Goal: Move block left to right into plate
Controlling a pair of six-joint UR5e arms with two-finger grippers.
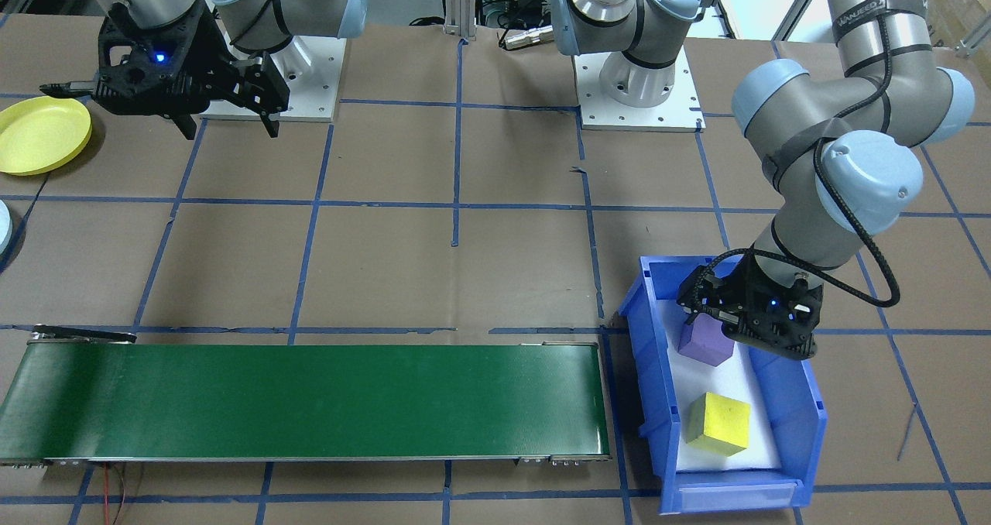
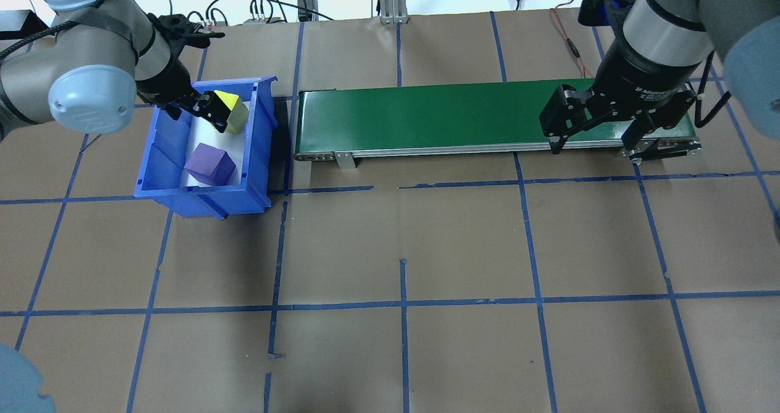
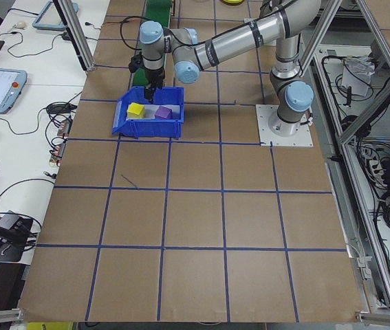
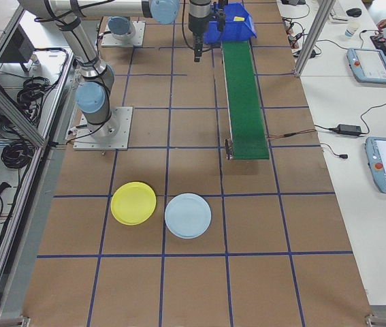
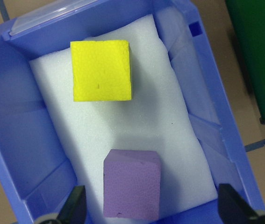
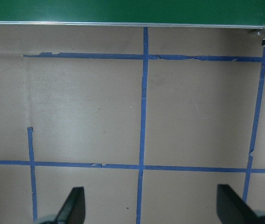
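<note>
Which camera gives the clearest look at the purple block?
The left wrist view: the purple block is seen from directly above, unobstructed. In the front-facing view the left gripper partly covers it; overhead and exterior left show it small.

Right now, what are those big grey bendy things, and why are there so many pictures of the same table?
Those are two robot arms bolted to a table. Each ends in a two-finger claw called an end effector. The pictures are the same moment seen by different cameras: one faces the robot, one looks over its shoulders, two sit at the table's ends, and one rides on each wrist.

The left end effector hangs open over a blue bin. Inside the bin lie a purple block and a yellow block on white foam. Nothing is held yet.

The right end effector is open too, holding nothing, above the table near one end of a long green belt.

Farther along sit a yellow plate and a light blue plate. A block should end up on a plate.
</note>
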